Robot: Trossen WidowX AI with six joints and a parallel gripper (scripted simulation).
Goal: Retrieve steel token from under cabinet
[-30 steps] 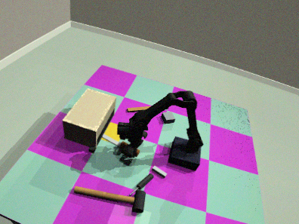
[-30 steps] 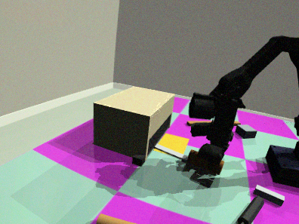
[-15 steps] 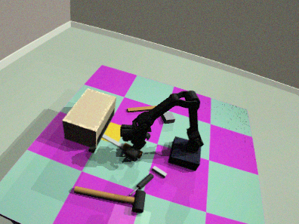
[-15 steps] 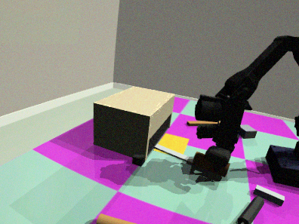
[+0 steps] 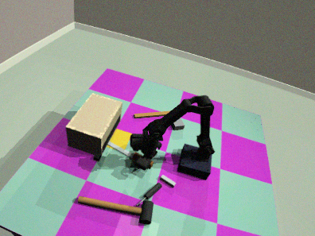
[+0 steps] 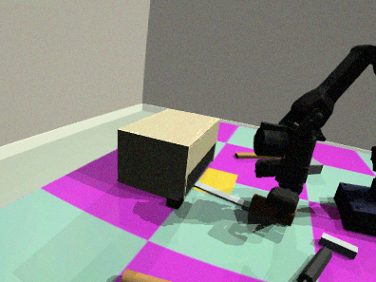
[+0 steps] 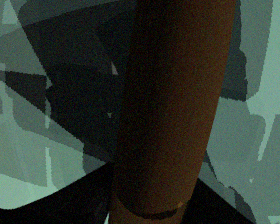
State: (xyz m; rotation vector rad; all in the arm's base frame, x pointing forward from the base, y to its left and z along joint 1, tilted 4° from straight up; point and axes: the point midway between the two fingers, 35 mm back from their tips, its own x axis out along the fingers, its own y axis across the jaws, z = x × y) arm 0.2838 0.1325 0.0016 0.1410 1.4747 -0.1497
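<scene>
Nearest me, a black-headed mallet (image 5: 111, 206) (image 6: 142, 276) lies on its side on the magenta and pale-green checkered table (image 5: 243, 190) (image 6: 71, 232), its wooden handle pointing left as I look. Just beyond its head is a dark-handled screwdriver (image 5: 153, 191) (image 6: 317, 265), and close by that lies a small white-topped bar (image 5: 168, 180) (image 6: 339, 245).

Farther in, the black gripper (image 5: 141, 160) (image 6: 276, 209) (image 7: 150, 177) reaches down low over the table, its fingers clamped on the brown handle (image 5: 135, 158) (image 6: 258, 209) (image 7: 167, 95) of a flat-bladed tool. The pale metal blade (image 5: 118, 148) (image 6: 219, 193) slants toward the cabinet, its far end near the lower front edge; I can't tell whether the tip goes underneath. The arm's dark base (image 5: 188, 168) (image 6: 348, 214) stands over to the right.

The cream-topped cabinet (image 5: 95, 116) (image 6: 154, 158) stands on the left, with the yellow marked area (image 5: 120, 137) (image 6: 220, 179) in front. As for the steel token, I can't make out where it is; the space beneath the cabinet is too dark.

Past the arm lie a wooden stick (image 5: 149, 114) (image 6: 247, 156) and a gray block (image 5: 178, 125) (image 6: 315, 169), both partly hidden in the side view. Plain walls (image 5: 191, 35) (image 6: 247, 42) rise behind everything.
</scene>
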